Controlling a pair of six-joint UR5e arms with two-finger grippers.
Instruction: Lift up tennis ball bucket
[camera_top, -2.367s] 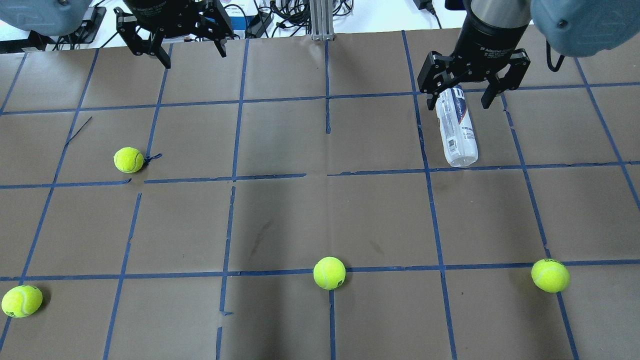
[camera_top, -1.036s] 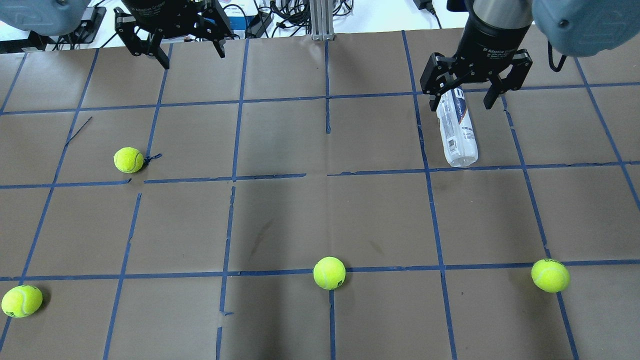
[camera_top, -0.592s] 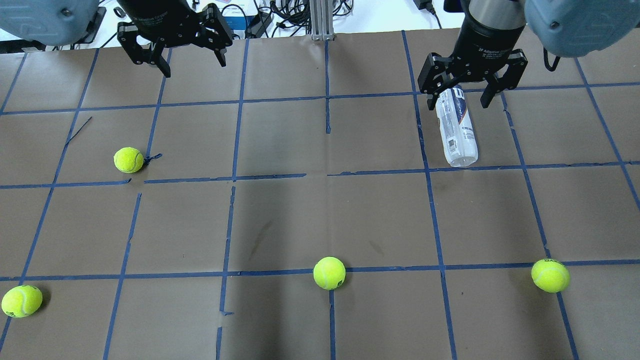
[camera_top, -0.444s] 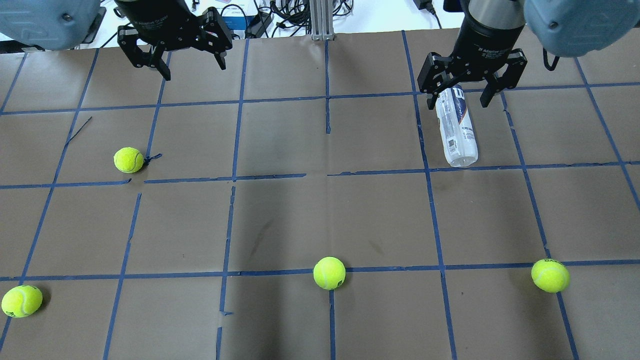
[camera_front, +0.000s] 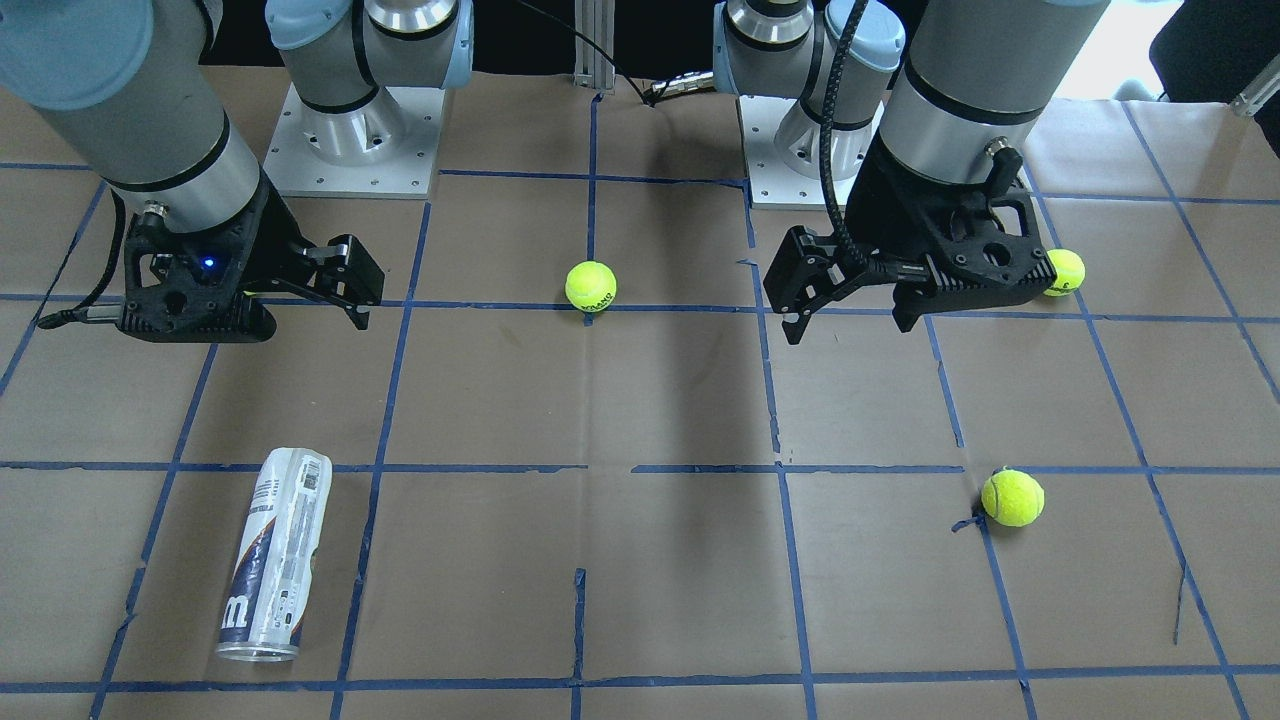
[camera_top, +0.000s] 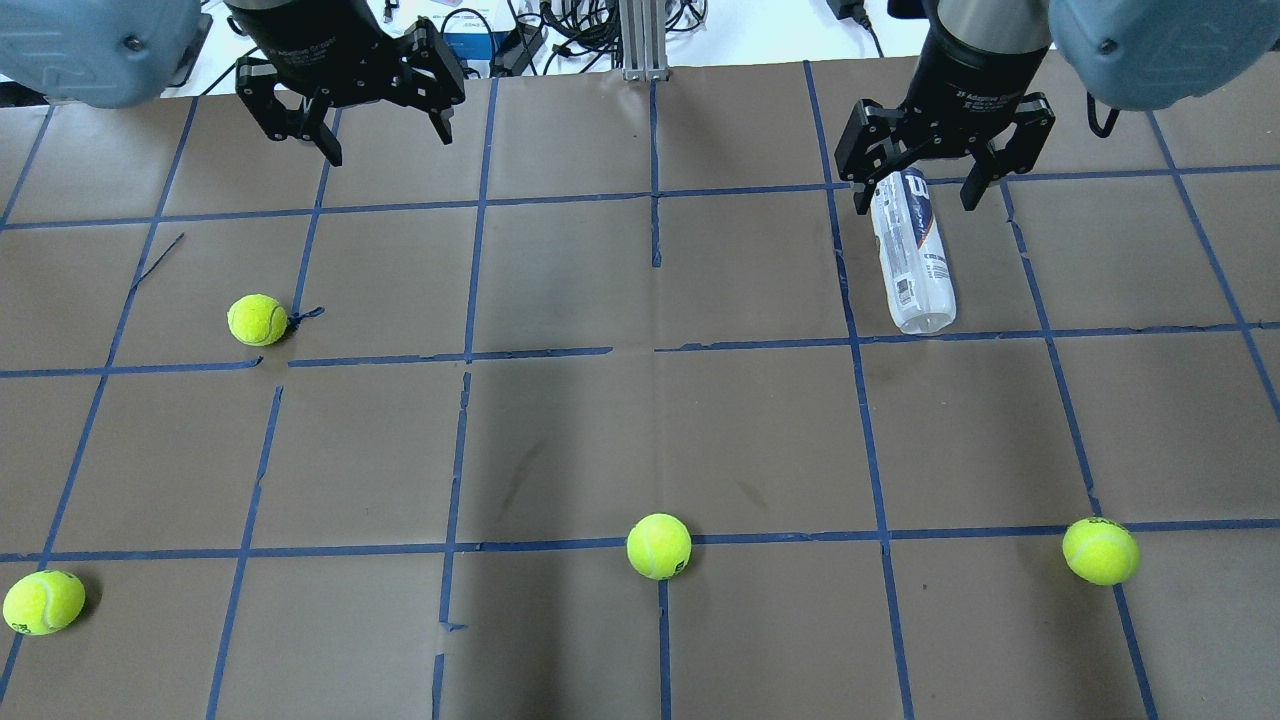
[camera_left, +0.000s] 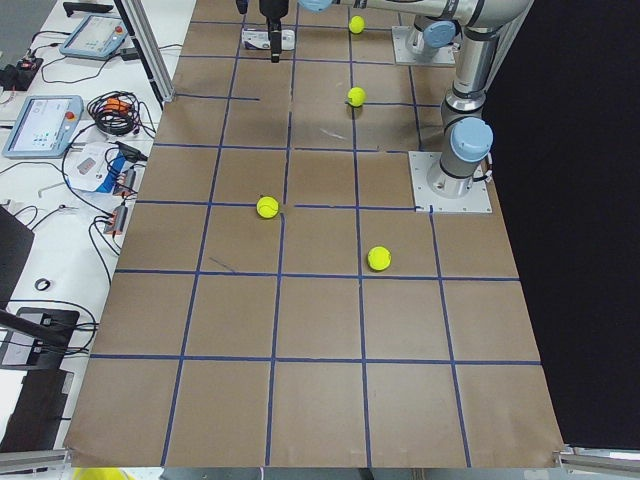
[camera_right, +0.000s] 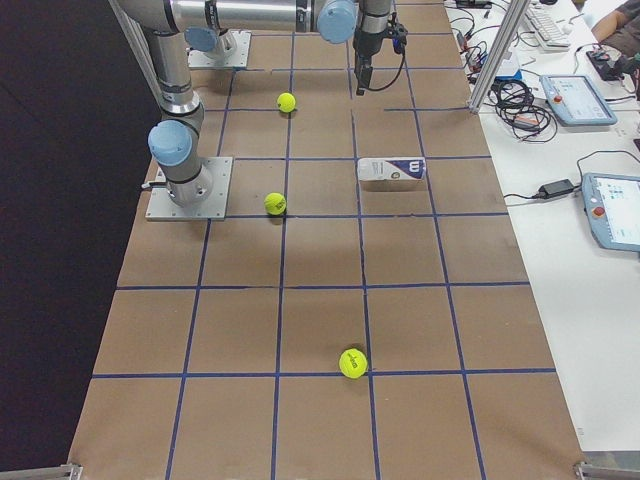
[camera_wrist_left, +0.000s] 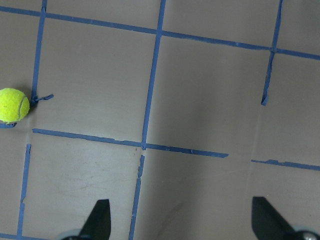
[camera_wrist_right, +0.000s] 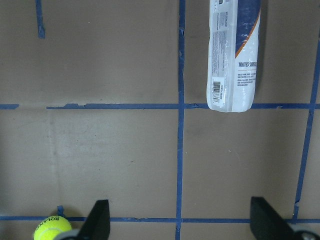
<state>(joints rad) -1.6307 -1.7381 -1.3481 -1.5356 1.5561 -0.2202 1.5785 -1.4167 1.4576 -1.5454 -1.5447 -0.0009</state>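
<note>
Right gripper (camera_top: 915, 205) aloft, seemingly near bucket (camera_top: 918, 270)

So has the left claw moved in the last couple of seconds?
Yes. In the overhead view the left gripper has slid slightly down-picture, its fingertips now nearer the horizontal blue tape line below them.

Four tennis balls (camera_top: 257, 320) (camera_top: 659, 546) (camera_top: 1101, 551) (camera_top: 43, 602) — one tennis ball bucket (camera_top: 912, 260)

Overhead and front views opposed, end views distant, wrist cameras close above table (camera_top: 560, 280)
</note>
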